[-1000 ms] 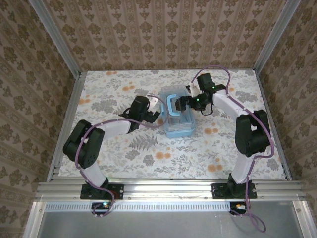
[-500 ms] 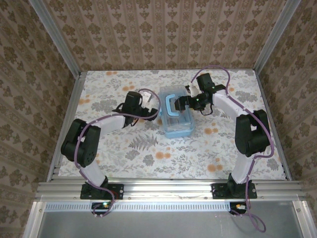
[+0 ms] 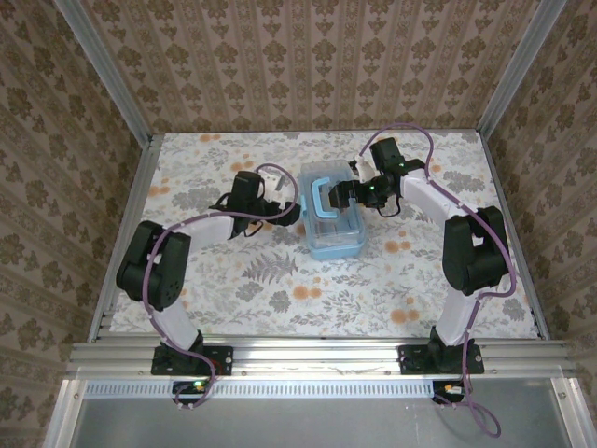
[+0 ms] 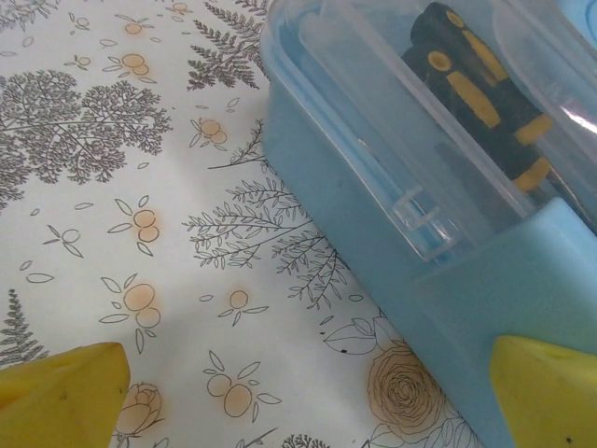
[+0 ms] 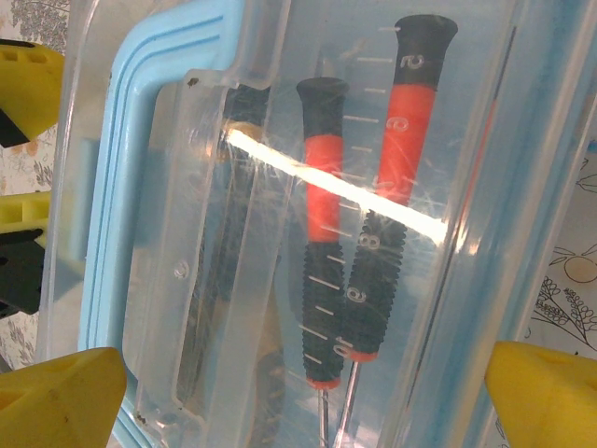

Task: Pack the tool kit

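Observation:
The light-blue tool case (image 3: pixel 336 233) stands mid-table with its clear lid on and its darker blue handle (image 3: pixel 317 198) on top. Two red-black screwdrivers (image 5: pixel 322 233) lie under the lid, and black-yellow pliers handles (image 4: pixel 476 89) show inside the case (image 4: pixel 373 187). My left gripper (image 3: pixel 292 214) is open low at the case's left wall; in the left wrist view the gripper (image 4: pixel 303 401) has one yellow fingertip (image 4: pixel 546 392) against that wall. My right gripper (image 3: pixel 338 195) is open above the lid (image 5: pixel 280 187), its fingertips (image 5: pixel 56 397) spread wide, beside the handle (image 5: pixel 140 140).
The floral tablecloth (image 3: pixel 280 280) covers the table, bounded by aluminium rails (image 3: pixel 317 355) in front and patterned walls on the other sides. Free cloth lies in front of the case and to the left (image 4: pixel 140 233). The left gripper's yellow fingers (image 5: pixel 23 84) show past the case's far side.
My left arm turned its gripper but barely moved it from its place beside the case's left side. The right arm and the case have stayed put.

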